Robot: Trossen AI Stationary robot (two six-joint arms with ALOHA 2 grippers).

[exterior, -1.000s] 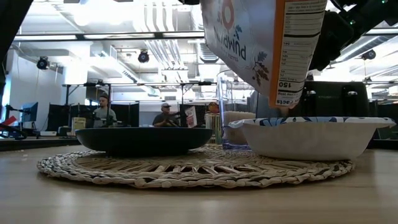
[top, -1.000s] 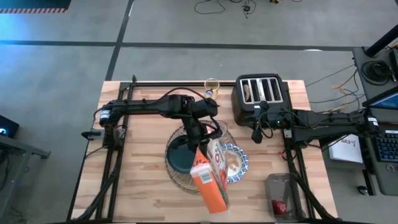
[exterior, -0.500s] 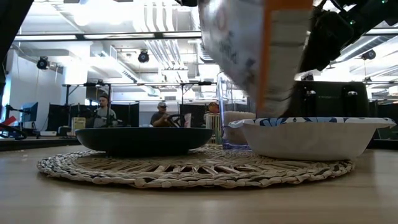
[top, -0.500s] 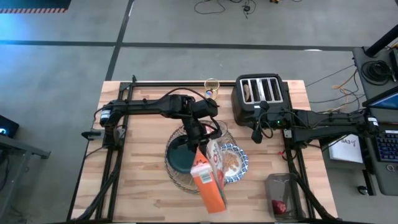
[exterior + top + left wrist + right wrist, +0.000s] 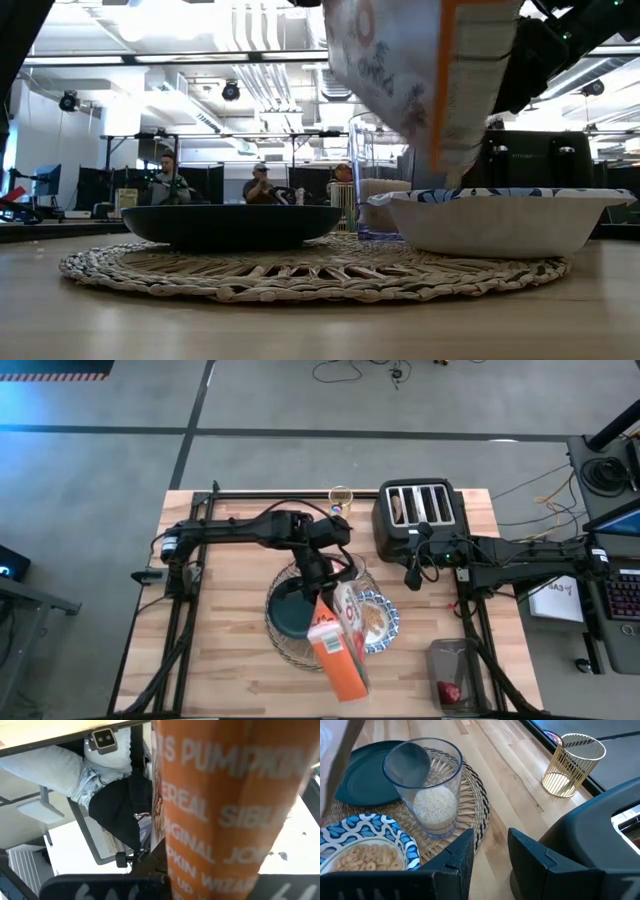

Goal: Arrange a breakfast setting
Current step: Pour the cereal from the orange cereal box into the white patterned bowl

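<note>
Orange cereal bag [image 5: 338, 652] tilted over patterned bowl [image 5: 377, 622], pinched by left gripper [image 5: 322, 592] fingers; right gripper [image 5: 412, 575] fingers spread, empty, near toaster [image 5: 418, 516]

I see a rough woven wicker placemat [image 5: 310, 272] on the pale wood table [image 5: 230, 660], beside the glossy black toaster [image 5: 415, 518].
</note>
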